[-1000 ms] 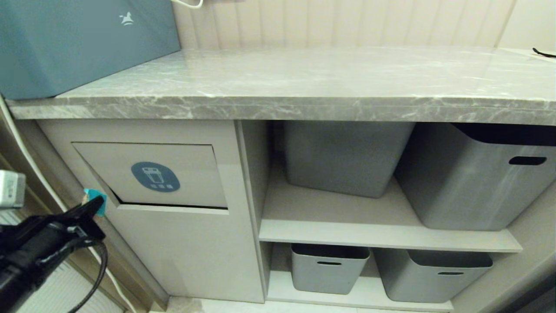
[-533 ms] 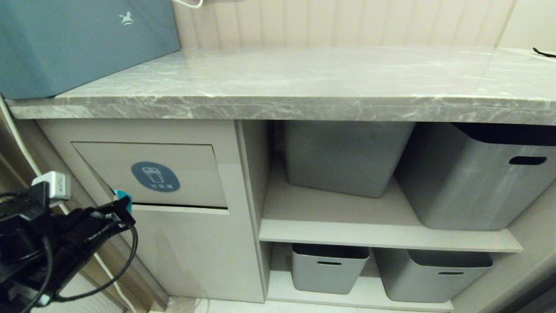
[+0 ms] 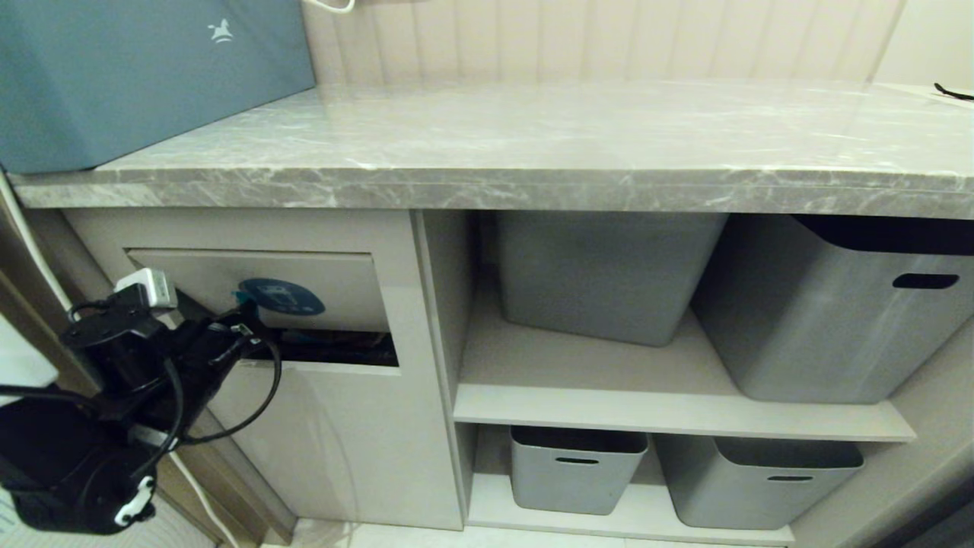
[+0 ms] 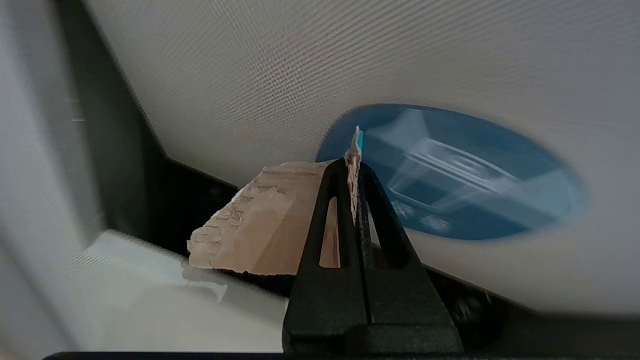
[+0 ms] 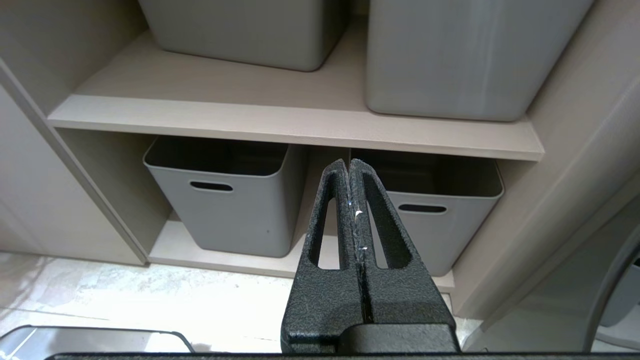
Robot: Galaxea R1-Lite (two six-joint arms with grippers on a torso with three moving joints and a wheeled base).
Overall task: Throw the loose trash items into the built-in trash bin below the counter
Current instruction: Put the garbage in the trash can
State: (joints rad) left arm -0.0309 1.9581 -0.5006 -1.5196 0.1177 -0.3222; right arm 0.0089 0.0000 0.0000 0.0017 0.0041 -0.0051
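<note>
My left gripper is shut on a torn brown cardboard scrap with a turquoise edge, one of the loose trash items. It presses against the built-in trash bin's swing flap, just left of the round blue sticker. The flap is tilted inward, and a dark gap shows beneath it. In the left wrist view the scrap sticks out sideways from the shut gripper, over the gap's edge. The grey marble counter runs above. My right gripper is shut and empty, parked low before the shelves.
A large teal box stands on the counter's left end. Grey storage bins fill the open shelves to the right: two above, two below. A white cable hangs at the far left.
My left arm has moved right and forward to the flap with the scrap. The flap, nearly flush before, is now pushed inward, and a dark gap has opened below it.
</note>
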